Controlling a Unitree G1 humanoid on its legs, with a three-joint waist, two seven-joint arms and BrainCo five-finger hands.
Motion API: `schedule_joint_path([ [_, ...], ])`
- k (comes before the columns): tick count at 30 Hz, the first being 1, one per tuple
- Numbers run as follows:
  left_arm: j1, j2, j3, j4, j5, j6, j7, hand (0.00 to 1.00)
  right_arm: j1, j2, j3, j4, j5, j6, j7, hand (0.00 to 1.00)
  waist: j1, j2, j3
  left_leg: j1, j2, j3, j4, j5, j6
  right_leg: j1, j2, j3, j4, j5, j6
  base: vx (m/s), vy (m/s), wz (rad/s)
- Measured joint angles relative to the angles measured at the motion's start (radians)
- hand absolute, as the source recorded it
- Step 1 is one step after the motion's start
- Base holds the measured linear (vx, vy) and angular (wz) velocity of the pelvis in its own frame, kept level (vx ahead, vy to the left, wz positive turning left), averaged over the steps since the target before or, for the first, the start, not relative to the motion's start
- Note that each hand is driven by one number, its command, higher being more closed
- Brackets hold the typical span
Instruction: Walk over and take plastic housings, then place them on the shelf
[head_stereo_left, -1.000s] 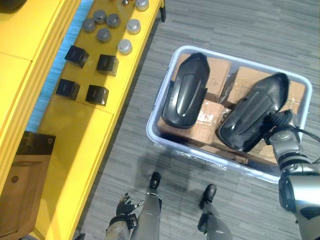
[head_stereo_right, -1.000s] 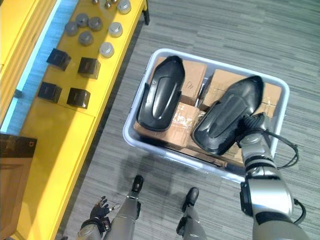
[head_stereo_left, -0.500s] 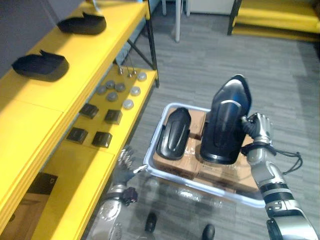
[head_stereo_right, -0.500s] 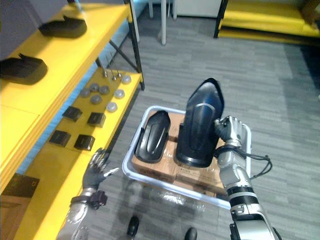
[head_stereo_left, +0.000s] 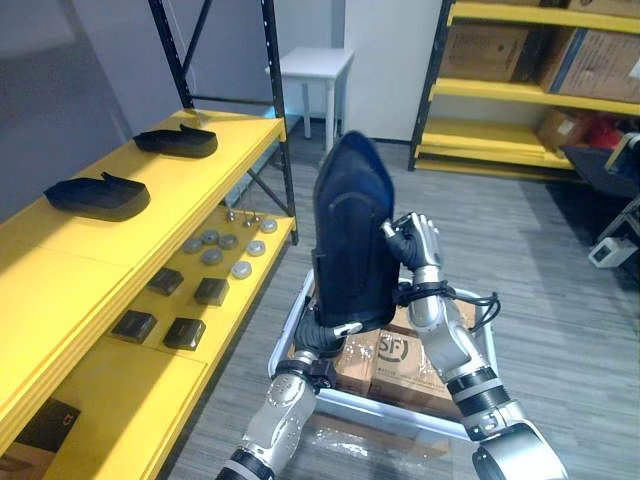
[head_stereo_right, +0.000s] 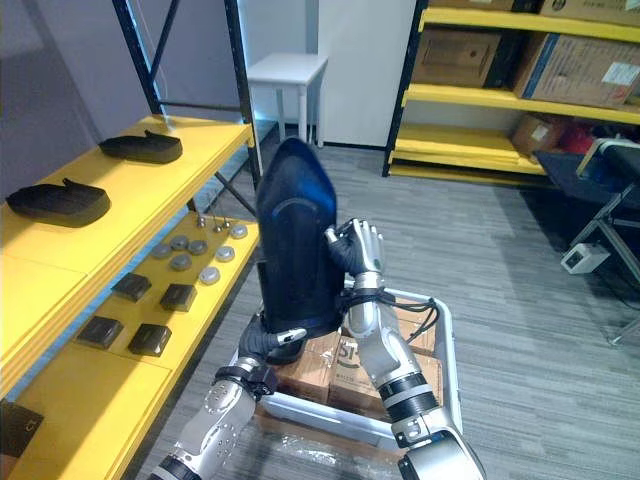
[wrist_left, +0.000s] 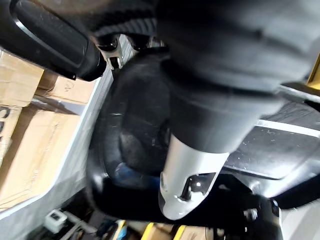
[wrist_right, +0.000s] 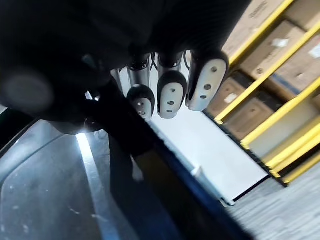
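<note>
The plastic housing (head_stereo_left: 350, 240) stood upright before the robot, long axis near vertical, above the bin (head_stereo_right: 452, 345) of cardboard boxes (head_stereo_left: 385, 355). The left robot hand (head_stereo_left: 318, 338) cradled its lower rim from beneath with open fingers, and the right robot hand (head_stereo_left: 415, 245) curled its fingers over the right edge higher up. The yellow shelf (head_stereo_left: 70, 270) lay to the robot's left, so I judged the left arm nearer for placing; its top level carried one housing (head_stereo_left: 97, 195) and a farther housing (head_stereo_left: 177, 141), with bare surface toward the near end.
</note>
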Motion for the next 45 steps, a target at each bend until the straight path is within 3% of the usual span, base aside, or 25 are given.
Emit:
schedule_joint_path([
  [6,-0.007,0.000,0.002,0.011,-0.118,-0.017,0.025,0.00,0.004,0.018,0.067,-0.010,0.004,-0.029,-0.013,1.00,-0.001,-0.003,-0.017,0.016,0.000,0.012,-0.007,0.001,0.001,0.026,0.005,0.011,-0.045,0.027,0.000,-0.01,0.017,-0.05],
  [7,-0.008,0.000,0.008,0.011,-0.140,-0.023,0.032,1.00,0.010,0.018,0.069,-0.022,0.004,-0.030,-0.013,1.00,-0.001,-0.003,-0.023,0.016,0.000,0.013,-0.008,0.001,0.001,0.026,0.006,0.012,-0.048,0.027,0.000,0.03,0.019,-0.02],
  [16,-0.009,-0.006,0.110,0.010,-0.261,-0.094,0.113,1.00,0.056,0.011,0.123,-0.080,0.048,-0.093,-0.022,1.00,-0.009,-0.004,-0.034,0.032,0.000,0.030,-0.009,0.003,-0.003,0.037,0.006,0.020,-0.050,0.027,0.000,0.03,0.014,-0.03],
  [26,0.025,-0.005,0.108,0.015,-0.268,-0.097,0.104,1.00,0.123,0.006,0.149,-0.114,0.099,-0.130,-0.031,1.00,0.002,-0.019,-0.047,0.029,0.002,0.023,-0.008,0.001,-0.005,0.045,0.007,0.014,-0.050,0.027,0.000,0.00,0.002,0.02],
  [28,0.049,-0.009,0.120,0.006,-0.255,-0.096,0.103,1.00,0.142,0.006,0.159,-0.113,0.144,-0.139,-0.031,1.00,0.010,-0.018,-0.046,-0.009,-0.004,-0.029,0.013,0.002,-0.008,0.045,0.008,-0.038,-0.044,0.023,0.001,-0.02,-0.028,0.90],
  [29,0.072,-0.015,0.133,-0.004,-0.213,-0.096,0.104,1.00,0.173,0.006,0.161,-0.113,0.186,-0.161,-0.033,1.00,0.024,-0.013,-0.042,-0.074,-0.016,-0.124,0.042,0.023,-0.026,0.045,0.004,-0.139,-0.007,-0.012,0.002,-0.02,-0.050,1.65],
  [30,0.079,-0.016,0.138,-0.009,-0.199,-0.095,0.104,1.00,0.180,0.006,0.161,-0.109,0.201,-0.170,-0.035,1.00,0.030,-0.012,-0.042,-0.094,-0.021,-0.138,0.037,0.045,-0.029,0.046,0.000,-0.186,0.014,-0.031,-0.001,-0.02,-0.054,1.93],
  [31,0.087,-0.016,0.145,-0.017,-0.183,-0.095,0.105,1.00,0.184,0.006,0.161,-0.102,0.216,-0.181,-0.036,1.00,0.034,-0.012,-0.041,-0.116,-0.025,-0.127,0.023,0.071,-0.010,0.048,-0.009,-0.236,0.037,-0.052,0.001,0.02,0.000,2.46],
  [32,0.095,-0.016,0.153,-0.034,-0.135,-0.094,0.109,1.00,0.192,0.005,0.157,-0.099,0.245,-0.196,-0.038,1.00,0.039,-0.012,-0.034,-0.149,-0.007,0.027,-0.003,0.013,0.121,0.082,-0.027,-0.391,0.063,-0.079,0.006,0.04,-0.008,2.64],
  [33,0.098,-0.016,0.159,-0.041,-0.113,-0.094,0.110,1.00,0.192,0.004,0.158,-0.098,0.253,-0.198,-0.038,1.00,0.044,-0.013,-0.032,-0.172,0.005,0.127,0.008,0.007,0.176,0.095,-0.040,-0.441,0.066,-0.087,0.011,0.09,0.030,2.91],
  [34,0.123,-0.017,0.185,-0.078,-0.069,-0.094,0.116,1.00,0.183,0.005,0.164,-0.083,0.265,-0.215,-0.037,1.00,0.072,-0.006,-0.032,-0.193,0.037,0.342,0.025,0.009,0.190,0.117,-0.063,-0.517,0.081,-0.101,0.027,0.11,0.044,1.77],
  [35,0.137,-0.017,0.198,-0.102,-0.048,-0.094,0.120,1.00,0.181,0.006,0.170,-0.081,0.266,-0.221,-0.035,1.00,0.083,0.001,-0.030,-0.191,0.045,0.416,0.028,0.009,0.182,0.133,-0.074,-0.551,0.087,-0.109,0.039,0.13,0.086,1.84],
  [36,0.176,-0.017,0.225,-0.157,0.000,-0.093,0.130,1.00,0.181,0.014,0.182,-0.083,0.267,-0.230,-0.034,1.00,0.090,0.011,-0.033,-0.190,0.037,0.457,0.028,0.030,0.138,0.163,-0.105,-0.616,0.122,-0.129,0.066,0.26,0.210,1.49],
  [37,0.218,-0.017,0.246,-0.217,0.044,-0.093,0.138,1.00,0.186,0.036,0.184,-0.088,0.268,-0.237,-0.029,1.00,0.107,0.009,-0.033,-0.188,-0.003,0.434,0.036,0.054,0.103,0.175,-0.167,-0.650,0.200,-0.171,0.085,0.29,0.248,1.28],
  [38,0.234,-0.016,0.256,-0.242,0.057,-0.093,0.141,1.00,0.188,0.050,0.184,-0.094,0.269,-0.239,-0.027,1.00,0.117,0.001,-0.031,-0.186,-0.029,0.431,0.046,0.056,0.099,0.183,-0.210,-0.658,0.246,-0.188,0.090,0.39,0.330,1.01],
  [39,0.249,-0.018,0.266,-0.269,0.075,-0.092,0.145,1.00,0.202,0.075,0.181,-0.112,0.272,-0.241,-0.027,0.00,0.116,-0.004,-0.028,-0.179,-0.083,0.407,0.060,0.055,0.101,0.195,-0.297,-0.661,0.361,-0.195,0.081,0.37,0.318,1.17],
  [40,0.249,-0.017,0.269,-0.276,0.100,-0.086,0.147,1.00,0.209,0.085,0.174,-0.112,0.288,-0.241,-0.028,0.00,0.106,-0.016,-0.019,-0.154,-0.143,0.366,0.061,0.051,0.126,0.184,-0.394,-0.610,0.521,-0.157,0.025,0.35,0.309,1.30],
  [41,0.249,-0.016,0.270,-0.281,0.113,-0.082,0.147,1.00,0.209,0.083,0.171,-0.108,0.293,-0.240,-0.028,0.00,0.099,-0.015,-0.018,-0.140,-0.160,0.347,0.066,0.048,0.137,0.169,-0.436,-0.558,0.612,-0.116,-0.039,0.31,0.292,1.26],
  [42,0.249,-0.013,0.274,-0.305,0.132,-0.074,0.147,1.00,0.210,0.085,0.163,-0.102,0.293,-0.239,-0.020,0.00,0.095,-0.018,-0.010,-0.110,-0.184,0.316,0.084,0.029,0.165,0.113,-0.483,-0.424,0.757,0.017,-0.209,0.21,0.195,0.90],
  [43,0.248,-0.004,0.283,-0.331,0.156,-0.073,0.147,1.00,0.207,0.093,0.154,-0.102,0.293,-0.237,-0.018,0.00,0.089,-0.028,-0.003,-0.096,-0.185,0.300,0.097,0.023,0.174,0.042,-0.476,-0.274,0.857,0.058,-0.217,0.31,0.183,0.98],
  [44,0.244,0.009,0.292,-0.353,0.181,-0.073,0.147,1.00,0.206,0.107,0.140,-0.104,0.293,-0.237,-0.010,0.00,0.073,-0.031,0.009,-0.080,-0.181,0.256,0.111,0.001,0.193,-0.058,-0.412,-0.113,0.990,-0.016,-0.132,0.21,0.084,0.79],
  [45,0.242,0.009,0.293,-0.353,0.191,-0.072,0.147,1.00,0.209,0.113,0.135,-0.103,0.293,-0.236,-0.006,0.00,0.063,-0.028,0.012,-0.069,-0.177,0.237,0.112,-0.006,0.194,-0.094,-0.378,-0.070,1.024,-0.060,-0.100,0.32,0.090,0.95],
])
